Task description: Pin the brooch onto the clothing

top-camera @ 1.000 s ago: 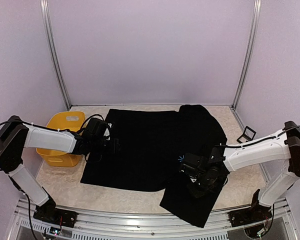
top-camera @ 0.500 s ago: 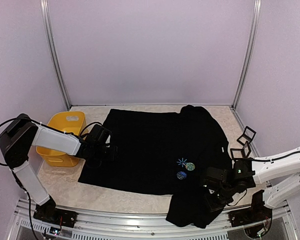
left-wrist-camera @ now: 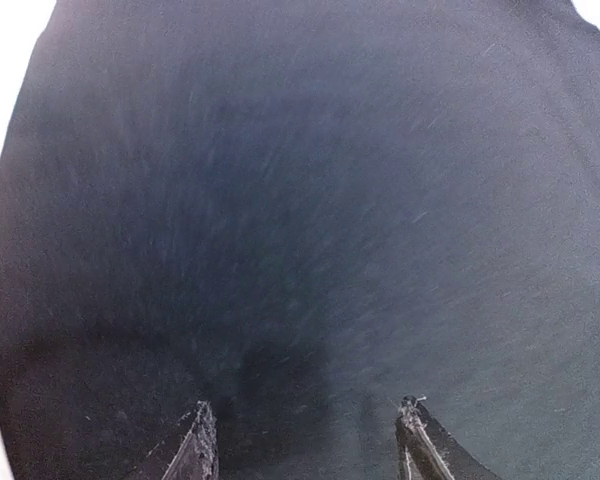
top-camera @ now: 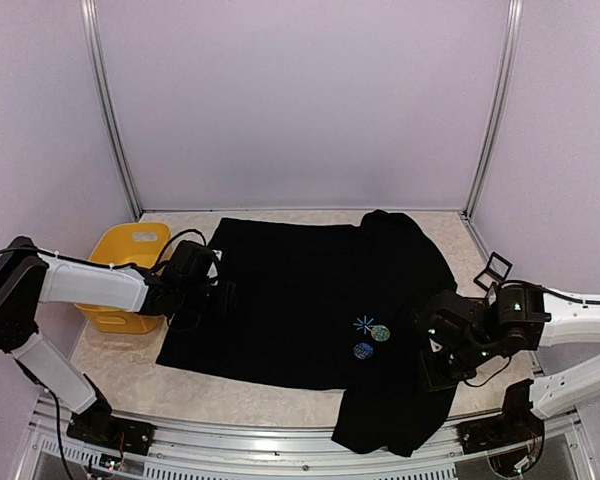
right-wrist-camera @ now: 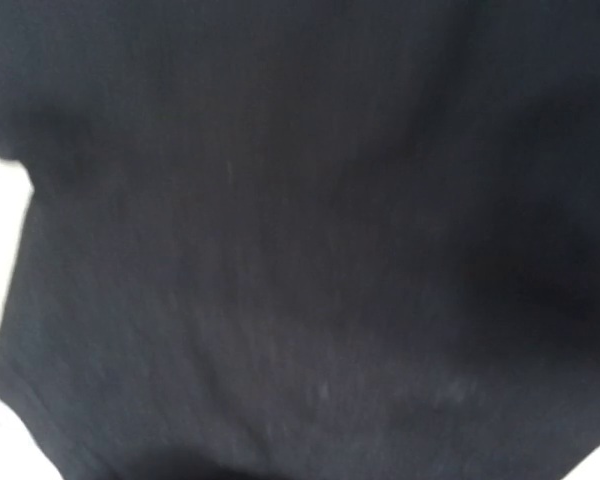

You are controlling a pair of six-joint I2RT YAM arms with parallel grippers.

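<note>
The left gripper (left-wrist-camera: 308, 445) stood with its two fingertips (left-wrist-camera: 202, 440) well apart and nothing between them, poised over flat black cloth. In the top view this left gripper (top-camera: 223, 295) lay at the left edge of the T-shirt (top-camera: 290, 290), just beside the yellow bin (top-camera: 145, 237).

The right gripper (top-camera: 435, 362) was over the right side of the garment, near the lower sleeve. Its fingers merged with the dark fabric, and the right wrist view showed only the blurred T-shirt (right-wrist-camera: 300, 240). Whether that gripper was wide or narrow could not be told.

The T-shirt was spread across the beige table (top-camera: 110, 365), with its right portion rumpled and reaching towards the near edge. On the chest a light-blue starburst mark (top-camera: 363, 323) was visible. Two small round brooches sat just beside it, the upper brooch (top-camera: 380, 333) to its right and the lower brooch (top-camera: 363, 350) below it. Both were apart from either gripper. A small black frame (top-camera: 493, 268) stood on the table at the far right.
</note>
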